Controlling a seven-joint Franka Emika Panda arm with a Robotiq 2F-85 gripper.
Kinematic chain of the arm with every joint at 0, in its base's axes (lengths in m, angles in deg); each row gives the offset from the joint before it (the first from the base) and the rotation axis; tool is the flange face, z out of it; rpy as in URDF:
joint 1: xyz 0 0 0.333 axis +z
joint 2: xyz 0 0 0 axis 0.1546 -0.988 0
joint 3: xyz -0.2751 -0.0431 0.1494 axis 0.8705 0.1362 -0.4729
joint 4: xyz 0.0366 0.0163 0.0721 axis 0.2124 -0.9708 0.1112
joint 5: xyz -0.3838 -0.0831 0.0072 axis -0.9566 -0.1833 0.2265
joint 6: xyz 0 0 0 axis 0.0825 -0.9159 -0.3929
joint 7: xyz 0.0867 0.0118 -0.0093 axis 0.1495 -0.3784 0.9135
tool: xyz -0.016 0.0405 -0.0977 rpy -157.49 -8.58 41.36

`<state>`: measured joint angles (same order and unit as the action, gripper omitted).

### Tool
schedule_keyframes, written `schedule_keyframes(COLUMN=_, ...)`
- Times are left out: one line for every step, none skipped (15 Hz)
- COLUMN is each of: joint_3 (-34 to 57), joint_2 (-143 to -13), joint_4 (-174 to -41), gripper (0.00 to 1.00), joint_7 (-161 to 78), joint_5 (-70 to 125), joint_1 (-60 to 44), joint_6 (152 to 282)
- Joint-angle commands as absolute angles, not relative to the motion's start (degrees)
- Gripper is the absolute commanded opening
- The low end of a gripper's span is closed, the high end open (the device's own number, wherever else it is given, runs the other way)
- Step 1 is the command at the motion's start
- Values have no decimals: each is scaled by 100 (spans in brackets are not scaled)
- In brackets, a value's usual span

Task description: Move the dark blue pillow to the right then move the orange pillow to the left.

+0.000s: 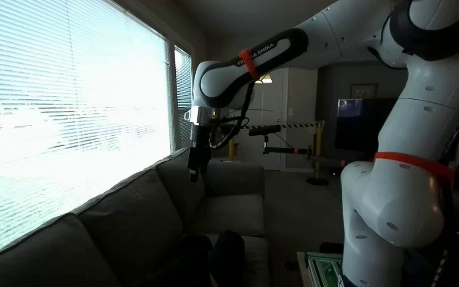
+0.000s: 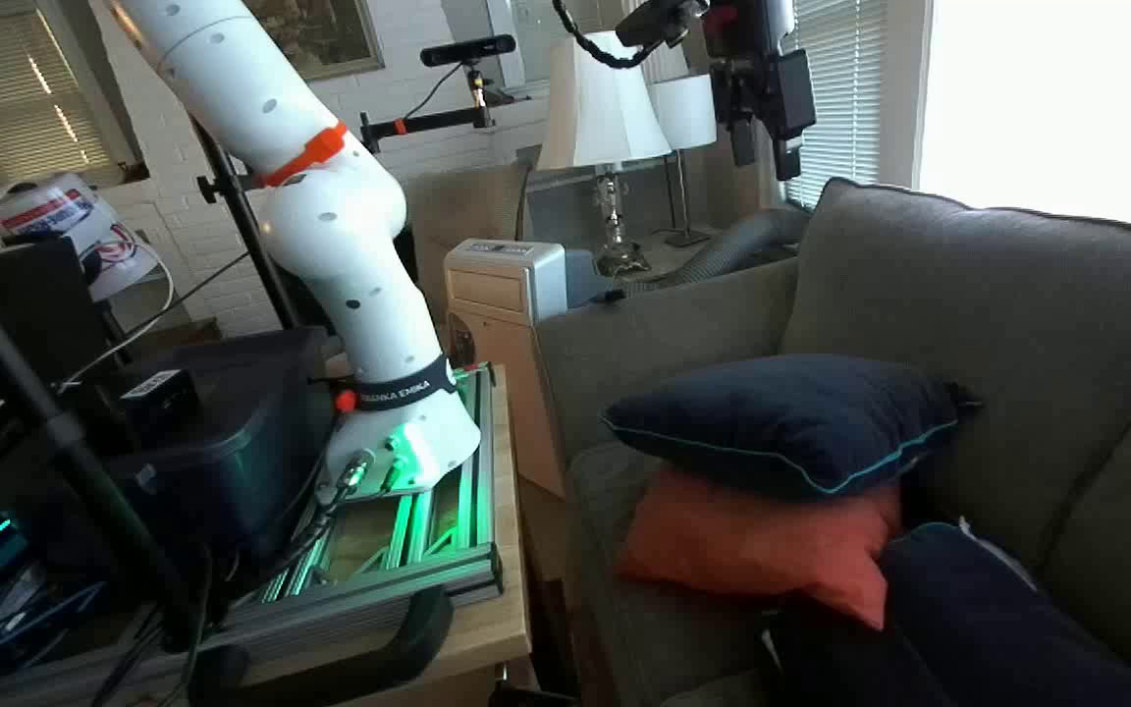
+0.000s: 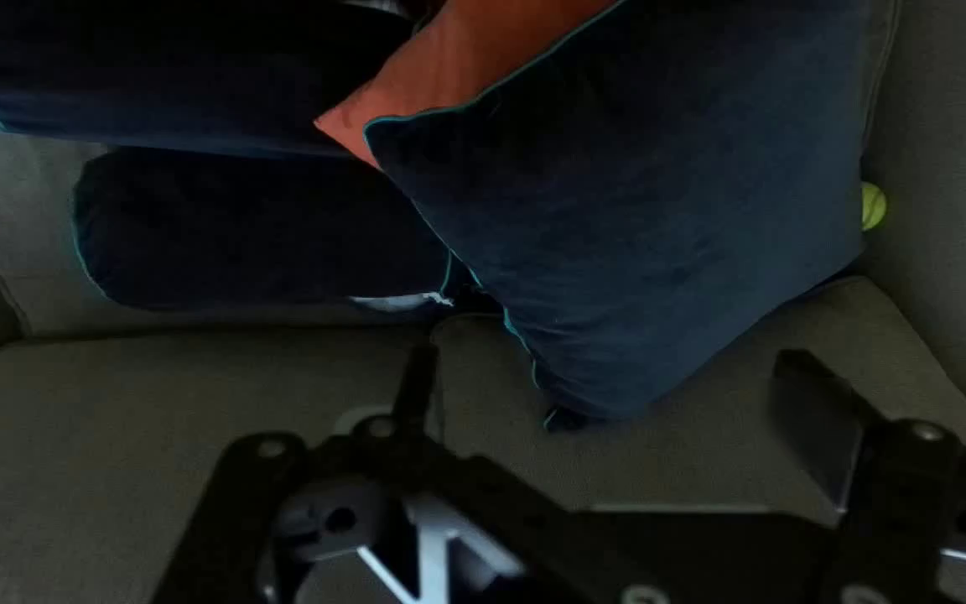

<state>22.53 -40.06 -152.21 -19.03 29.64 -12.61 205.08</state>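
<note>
"Where's the dark blue pillow [image 2: 781,422]?"

"On the sofa [image 2: 669,329], lying over the orange pillow [image 2: 752,545], one corner pointing at a grey back cushion [image 2: 1007,285]."

"And the end effector [image 3: 607,365]?"

"Jaws spread wide, nothing between them, hanging above the sofa."

"How will the pillow handle?"

"Light and soft, I'd guess: plump filling that squashes, nothing to break. The nap looks velvety, so it probably won't slip. I'd pinch the tufted corner by the back cushion; the middle seems too fat to grasp. Dragging may pull the orange one along."

"And the fabrics?"

"The blue is matte, squarish, edged in thin teal piping; the orange looks plainer, creased, one pointed corner poking out. Two longer-looking navy cushions [image 3: 257,231] lie just beside."
</note>
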Motion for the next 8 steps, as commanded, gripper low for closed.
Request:
schedule_keyframes(joint_3=2147, joint_2=-4018, joint_4=-15211, gripper=100, joint_7=-1866, joint_5=3015, joint_1=-1375, joint_6=20494)
schedule_keyframes(joint_3=2147, joint_2=-4018, joint_4=-15211, gripper=100, joint_7=-1866, joint_5=3015, joint_1=-1375, joint_6=20494)
schedule_keyframes(joint_3=2147, joint_2=-4018, joint_4=-15211, gripper=100, joint_7=-1866, joint_5=3015, joint_1=-1375, joint_6=20494)
schedule_keyframes(joint_3=2147, joint_2=-4018, joint_4=-15211, gripper=100, joint_7=-1866, joint_5=3015, joint_1=-1375, joint_6=20494)
schedule_keyframes(joint_3=2147, joint_2=-4018, joint_4=-15211, gripper=100, joint_7=-1866, joint_5=3015, joint_1=-1375, joint_6=20494)
schedule_keyframes(joint_3=2147, joint_2=-4018, joint_4=-15211, gripper=100, joint_7=-1866, joint_5=3015, joint_1=-1375, joint_6=20494)
schedule_keyframes(joint_3=2021, joint_2=-4125, joint_4=-15238, gripper=100, joint_7=-2225, joint_5=2833, joint_1=-1463, joint_6=20639)
schedule_keyframes(joint_3=1898, joint_2=-4228, joint_4=-15291, gripper=100, joint_7=-2604, joint_5=2771, joint_1=-1513, joint_6=20688)
